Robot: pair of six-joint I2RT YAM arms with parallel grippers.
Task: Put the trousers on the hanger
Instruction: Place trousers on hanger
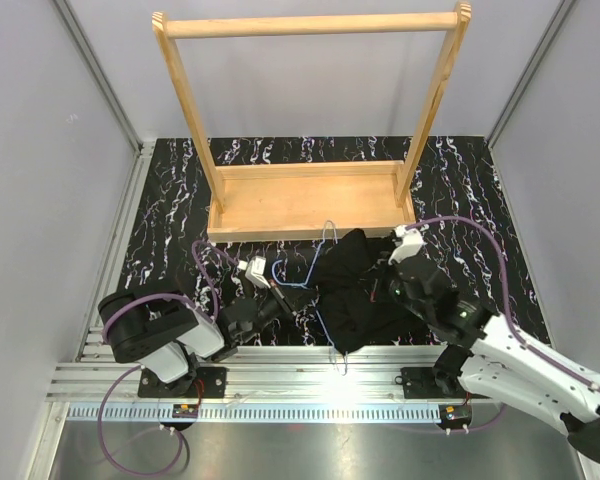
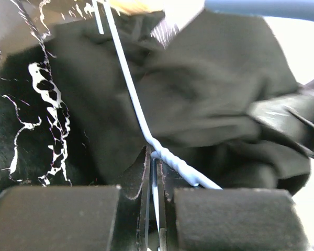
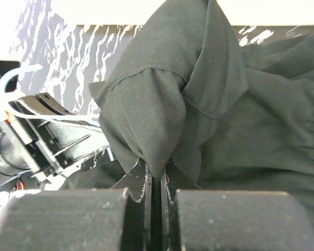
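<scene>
Both clamped: left pincer (image 2: pixel 153 172) on hanger (image 2: pixel 170 158) wire at twisted neck, right pincer (image 3: pixel 157 180) on fold of trousers (image 1: pixel 360 290). Trousers bunched on tabletop (image 1: pixel 160 230), partly over hanger, just in front of wooden rack (image 1: pixel 310 200).

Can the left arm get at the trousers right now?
Probably not freely. The trousers lie right in front of the left gripper with nothing between, but it is shut on the hanger, so it would have to release that first.
</scene>
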